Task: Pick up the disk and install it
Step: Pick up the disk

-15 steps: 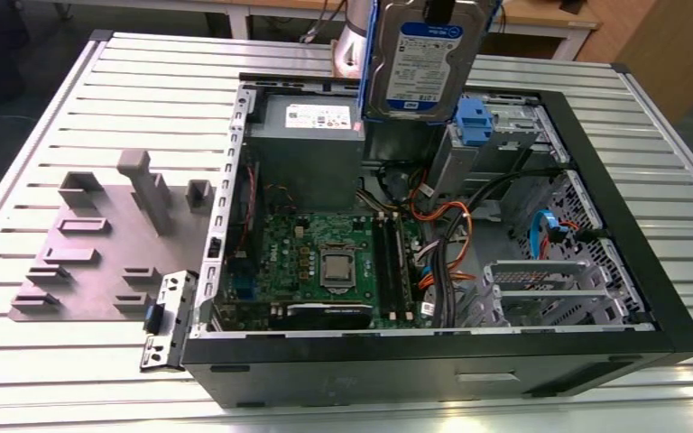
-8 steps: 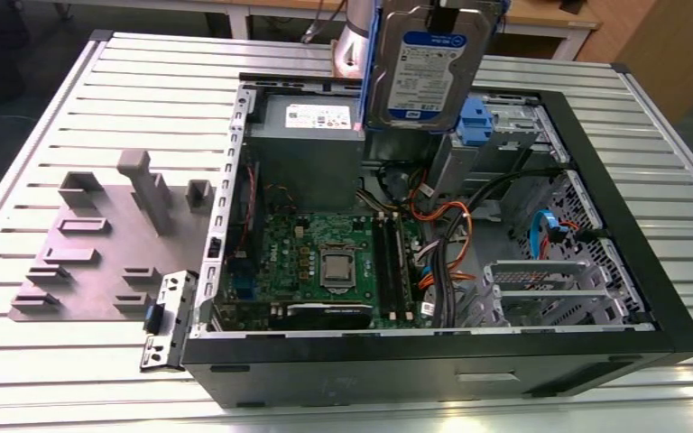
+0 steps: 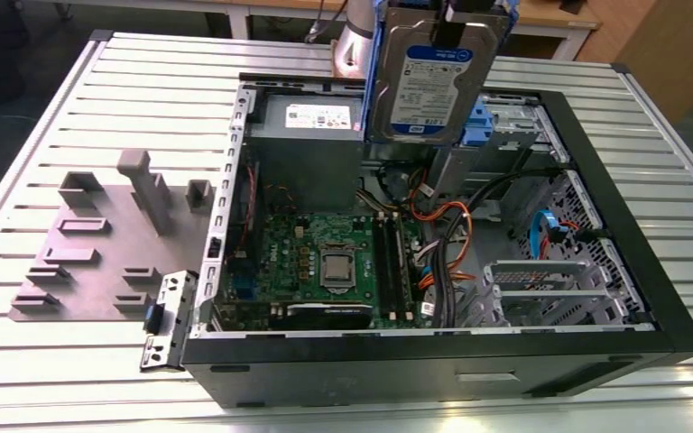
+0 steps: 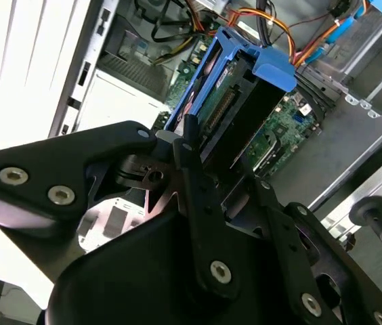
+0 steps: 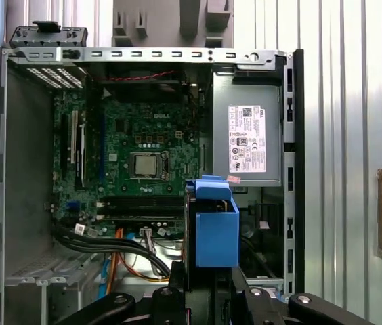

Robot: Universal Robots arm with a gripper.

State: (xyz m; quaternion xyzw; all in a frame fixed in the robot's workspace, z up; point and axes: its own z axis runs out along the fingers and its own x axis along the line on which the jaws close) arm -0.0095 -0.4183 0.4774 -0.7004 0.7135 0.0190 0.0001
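My gripper [image 3: 467, 16] is shut on the disk [image 3: 425, 79] and holds it upright in the air over the back of the open computer case [image 3: 635, 298]. The disk is a silver-grey drive with a white-and-blue label facing the exterior camera and blue rails along its sides. In the second wrist view the disk [image 4: 226, 101] sticks out beyond the gripper [image 4: 215, 159], with its connector edge showing. In the first wrist view the disk [image 5: 215, 227] appears edge-on as a blue block above the case, beside the power supply [image 5: 248, 135].
The case lies open on a slatted metal table [image 3: 142, 72], showing the motherboard [image 3: 322, 262], cables and a drive bay with a blue bracket [image 3: 482, 122]. A grey fixture plate [image 3: 94, 244] with upright blocks lies at the exterior view's left. A loose case latch part [image 3: 166, 320] sits beside it.
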